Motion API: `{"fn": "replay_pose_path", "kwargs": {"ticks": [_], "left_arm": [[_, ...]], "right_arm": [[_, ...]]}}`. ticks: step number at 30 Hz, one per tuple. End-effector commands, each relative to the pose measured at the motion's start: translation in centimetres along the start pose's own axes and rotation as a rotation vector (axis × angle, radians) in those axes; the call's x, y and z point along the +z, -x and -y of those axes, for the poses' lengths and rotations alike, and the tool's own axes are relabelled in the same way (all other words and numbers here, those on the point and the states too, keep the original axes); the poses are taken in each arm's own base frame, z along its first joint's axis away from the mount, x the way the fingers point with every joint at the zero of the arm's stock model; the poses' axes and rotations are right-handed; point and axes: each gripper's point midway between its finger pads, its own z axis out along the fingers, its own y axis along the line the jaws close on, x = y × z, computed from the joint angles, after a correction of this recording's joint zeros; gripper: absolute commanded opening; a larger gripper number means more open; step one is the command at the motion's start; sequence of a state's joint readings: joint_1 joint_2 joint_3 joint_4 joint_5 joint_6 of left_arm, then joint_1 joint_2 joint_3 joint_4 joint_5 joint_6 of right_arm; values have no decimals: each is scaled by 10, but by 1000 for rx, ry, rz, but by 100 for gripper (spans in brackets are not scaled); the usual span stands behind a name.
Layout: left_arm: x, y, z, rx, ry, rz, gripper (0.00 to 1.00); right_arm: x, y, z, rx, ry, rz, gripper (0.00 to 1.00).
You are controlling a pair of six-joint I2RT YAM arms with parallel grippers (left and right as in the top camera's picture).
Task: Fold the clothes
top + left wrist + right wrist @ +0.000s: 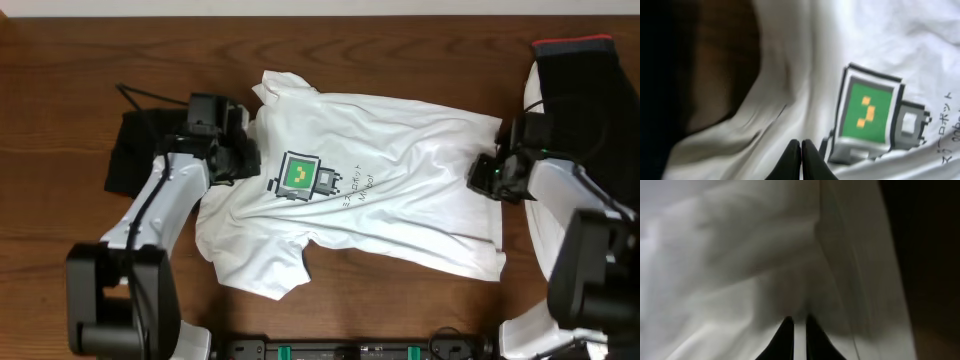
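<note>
Two pairs of jaws are over the white T-shirt, which lies spread and rumpled, front up, across the middle of the table. Nearest me, one short sleeve points back toward my base. My left gripper is clenched, fingertips meeting, just beside the green-and-black logo; I cannot tell whether cloth is caught between them. My right gripper is nearly shut at the shirt's opposite edge. Farther out, a black garment lies by my left arm, and a second black garment with a red band lies beyond my right.
</note>
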State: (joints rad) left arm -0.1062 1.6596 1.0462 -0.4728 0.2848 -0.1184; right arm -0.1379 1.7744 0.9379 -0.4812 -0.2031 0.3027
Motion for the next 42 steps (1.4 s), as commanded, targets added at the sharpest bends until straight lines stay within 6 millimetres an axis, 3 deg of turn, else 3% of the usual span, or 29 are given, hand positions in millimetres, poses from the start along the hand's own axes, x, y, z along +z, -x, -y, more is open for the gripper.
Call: {"fn": "replay_pose_path", "kwargs": {"ticks": [1, 6, 13, 17, 22, 26, 28, 30, 33, 36, 39, 42], "left_arm": [[17, -5, 13, 64, -51, -35, 7], [47, -12, 7, 95, -36, -76, 6], [68, -22, -52, 74, 261, -117, 6], [63, -19, -82, 35, 445, -89, 6], [51, -4, -93, 10, 495, -45, 6], [32, 16, -101, -59, 510, 9, 6], [22, 26, -98, -67, 493, 32, 6], [10, 36, -88, -53, 458, 52, 6], [-12, 54, -57, -35, 335, 109, 11], [-30, 66, -21, -2, 193, 165, 14], [-34, 64, 6, 32, 100, 167, 14], [-23, 48, 34, 70, 6, 107, 14]], "right_arm": [[15, -2, 0, -1, 10, -20, 7], [26, -5, 11, 4, -40, -33, 8], [22, -10, 36, 8, -182, -41, 7], [18, -11, 56, 13, -282, -39, 7], [11, -9, 74, 62, -352, -33, 6], [5, -2, 75, 90, -331, -39, 6], [0, 6, 62, 82, -255, -46, 6], [-7, 17, 35, -6, -105, -53, 8], [-33, 35, -9, -112, 130, -24, 15], [-61, 53, -36, -136, 242, 34, 19], [-73, 66, -49, -103, 272, 68, 21], [-68, 75, -53, -99, 233, 104, 17]]}}
